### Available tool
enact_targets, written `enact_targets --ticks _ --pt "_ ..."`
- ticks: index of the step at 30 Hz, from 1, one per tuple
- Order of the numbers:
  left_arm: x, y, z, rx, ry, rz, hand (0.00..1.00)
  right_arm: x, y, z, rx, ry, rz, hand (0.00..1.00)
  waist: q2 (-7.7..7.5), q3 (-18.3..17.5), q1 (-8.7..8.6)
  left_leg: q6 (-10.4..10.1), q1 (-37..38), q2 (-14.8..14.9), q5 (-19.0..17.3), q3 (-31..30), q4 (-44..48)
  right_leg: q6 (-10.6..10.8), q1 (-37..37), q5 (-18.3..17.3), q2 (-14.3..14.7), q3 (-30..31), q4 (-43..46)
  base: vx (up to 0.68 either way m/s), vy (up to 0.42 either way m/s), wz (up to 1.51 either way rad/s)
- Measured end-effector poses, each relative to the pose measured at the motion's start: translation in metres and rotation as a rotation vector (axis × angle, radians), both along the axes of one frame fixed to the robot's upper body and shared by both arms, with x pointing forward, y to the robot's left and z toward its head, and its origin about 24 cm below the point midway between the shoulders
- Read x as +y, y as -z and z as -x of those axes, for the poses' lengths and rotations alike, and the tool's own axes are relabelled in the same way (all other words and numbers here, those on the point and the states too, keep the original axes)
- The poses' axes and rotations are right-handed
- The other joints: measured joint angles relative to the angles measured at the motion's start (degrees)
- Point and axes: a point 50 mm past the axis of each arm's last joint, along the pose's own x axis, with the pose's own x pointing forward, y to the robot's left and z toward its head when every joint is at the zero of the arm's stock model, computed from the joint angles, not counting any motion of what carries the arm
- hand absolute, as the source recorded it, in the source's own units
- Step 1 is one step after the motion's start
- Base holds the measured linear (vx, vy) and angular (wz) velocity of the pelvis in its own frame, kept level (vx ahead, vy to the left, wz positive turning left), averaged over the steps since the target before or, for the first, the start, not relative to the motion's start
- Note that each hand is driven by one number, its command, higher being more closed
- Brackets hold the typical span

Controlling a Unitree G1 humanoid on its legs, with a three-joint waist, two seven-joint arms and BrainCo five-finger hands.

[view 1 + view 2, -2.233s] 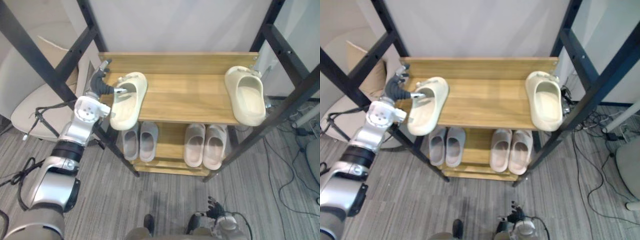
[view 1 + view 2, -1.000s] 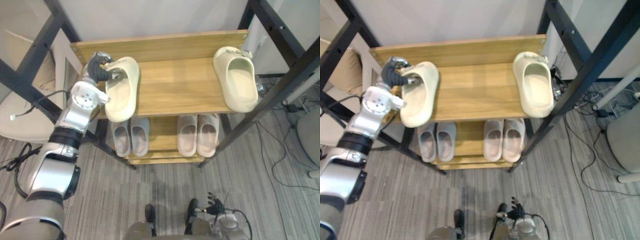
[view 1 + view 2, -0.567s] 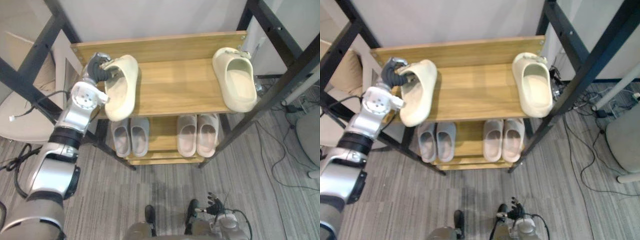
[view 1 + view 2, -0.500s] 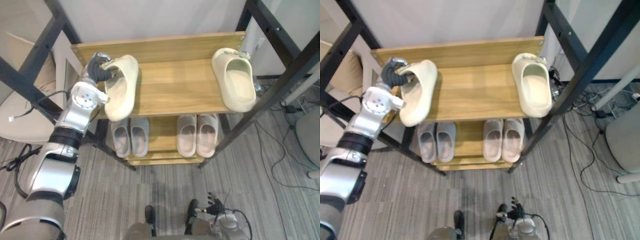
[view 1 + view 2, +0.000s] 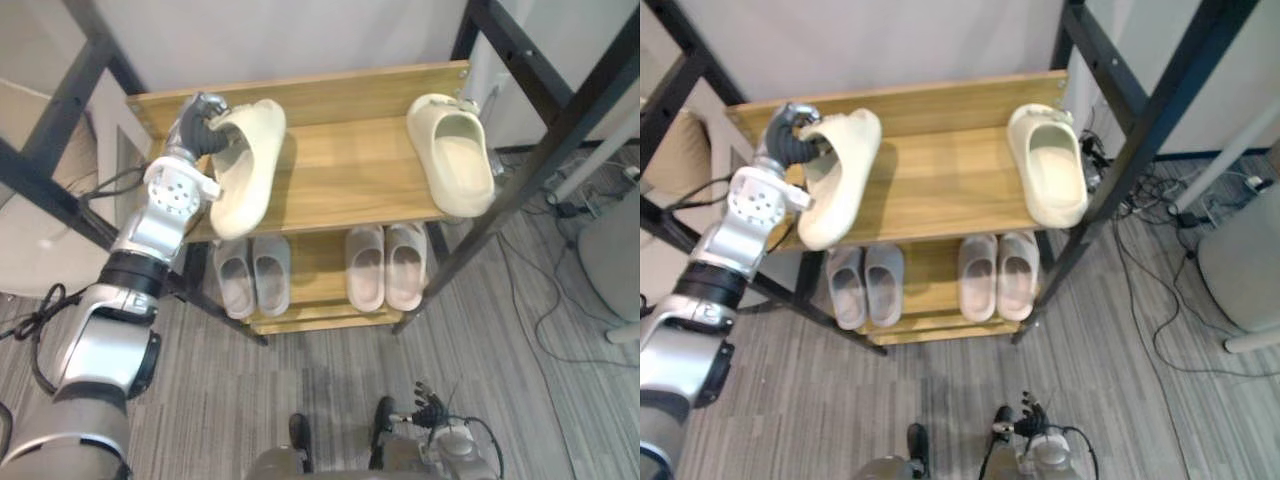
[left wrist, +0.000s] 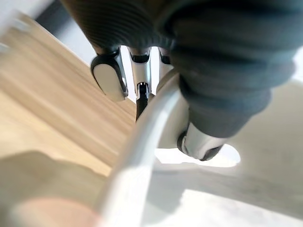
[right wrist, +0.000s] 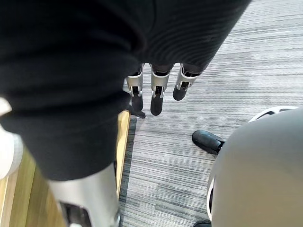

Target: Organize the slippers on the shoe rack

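While left hand (image 5: 197, 130) grips cream slipper (image 5: 243, 165), slipper now tipped higher on edge over shoe rack (image 5: 340, 180).

Head pair: mounted high, facing steeply down on the shoe rack (image 5: 340, 170) from well back, carpet (image 5: 300, 400) across the lower part of each frame. Shared by both eyes: whole rack, cream slipper (image 5: 245, 165) at upper left, second slipper (image 5: 452, 168) at upper right, lower-shelf pairs (image 5: 270, 275) at centre; shifted slightly leftward in the right eye view. Left wrist: extremely close, looking along the left hand (image 6: 222, 75) onto the cream slipper's rim and shelf wood. Right wrist: low beside the rack, pointing down past the right hand (image 7: 156, 85) at carpet, rack edge at lower left.
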Motion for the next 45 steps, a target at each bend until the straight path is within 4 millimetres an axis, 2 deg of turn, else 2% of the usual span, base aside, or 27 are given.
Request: enact_targets --ticks 2,5,6,9,19,25,27,28,31,38,45 --pt "-0.010 -0.012 -0.001 -0.036 0.019 -0.020 1.00 0.000 -0.001 -0.002 -0.010 -0.001 -0.001 0.00 0.00 0.0 -0.72 0.2 0.1 -0.1 -0.2 0.7 0.0 0.1 -0.3 0.2 0.0 0.7 0.0 0.01 0.021 -0.20" --pt "-0.017 -0.023 -0.001 -0.077 0.024 -0.023 1.00 0.000 -0.002 -0.004 -0.015 0.001 -0.003 0.00 0.03 0.1 -0.93 0.5 0.0 -0.2 -0.3 1.7 0.0 0.1 -1.0 0.5 0.0 1.9 0.0 0.00 0.018 -0.23" --pt "-0.021 -0.028 -0.001 -0.092 0.031 -0.030 1.00 0.001 -0.002 -0.005 -0.020 0.001 -0.004 0.00 0.03 0.1 -1.60 0.6 0.0 -0.2 -0.4 2.2 0.1 0.1 -1.3 0.6 0.0 2.6 0.0 -0.01 0.015 -0.18" --pt "-0.031 -0.042 -0.001 -0.141 0.041 -0.040 1.00 0.000 -0.004 -0.009 -0.031 0.009 -0.008 0.00 -0.01 0.9 -1.87 0.9 -0.9 -0.3 -1.0 3.7 1.0 0.1 -2.7 1.3 -0.1 4.3 0.0 -0.02 0.020 -0.27" --pt "-0.028 -0.055 -0.004 -0.172 -0.026 -0.083 1.00 -0.002 -0.011 -0.020 -0.084 0.026 -0.016 0.00 -0.11 2.7 -3.26 1.5 -4.1 -0.8 -1.8 7.8 2.4 0.3 -7.6 3.2 -0.3 8.9 0.0 0.00 0.015 -0.23" --pt "-0.024 -0.052 -0.006 -0.157 -0.051 -0.079 1.00 -0.002 -0.014 -0.024 -0.109 0.030 -0.013 0.00 -0.53 3.8 -3.96 1.8 -5.2 -1.0 -2.3 7.7 3.6 0.5 -8.3 3.5 -0.6 9.0 0.0 0.00 0.006 0.00" --pt "-0.022 -0.065 -0.005 -0.199 -0.066 -0.055 1.00 -0.002 -0.016 -0.028 -0.123 0.035 -0.007 0.00 -1.03 4.8 -3.97 2.1 -6.8 -1.2 -2.7 7.7 5.1 0.6 -9.2 3.9 -1.0 9.2 0.0 0.00 0.008 0.02" --pt "-0.023 -0.068 -0.004 -0.207 -0.065 -0.053 0.00 -0.002 -0.017 -0.028 -0.125 0.035 -0.007 0.00 -1.17 4.9 -3.98 2.1 -7.3 -1.3 -2.7 7.7 5.4 0.6 -9.6 4.0 -1.2 9.3 0.0 0.00 0.000 0.00" --pt "-0.023 -0.074 -0.003 -0.232 -0.073 -0.055 0.00 -0.002 -0.017 -0.029 -0.128 0.038 -0.006 0.00 -1.26 5.0 -3.91 2.4 -9.0 -1.4 -3.4 7.7 7.1 0.9 -10.6 4.5 -1.6 9.4 0.0 0.00 0.000 0.00" --pt "-0.021 -0.074 -0.004 -0.232 -0.099 -0.046 0.00 -0.001 -0.017 -0.029 -0.138 0.064 -0.028 0.00 -1.39 5.2 -4.04 3.0 -10.6 -1.5 -4.9 7.5 10.4 1.1 -10.7 4.7 -2.2 9.4 0.0 0.00 0.021 0.02" --pt "-0.032 -0.071 -0.005 -0.236 -0.079 -0.017 0.00 0.000 -0.016 -0.030 -0.136 0.061 -0.030 0.00 -1.45 5.3 -4.16 3.5 -11.9 -1.8 -5.8 6.1 12.6 1.3 -10.4 4.8 -2.8 8.5 0.0 0.01 0.021 0.07"
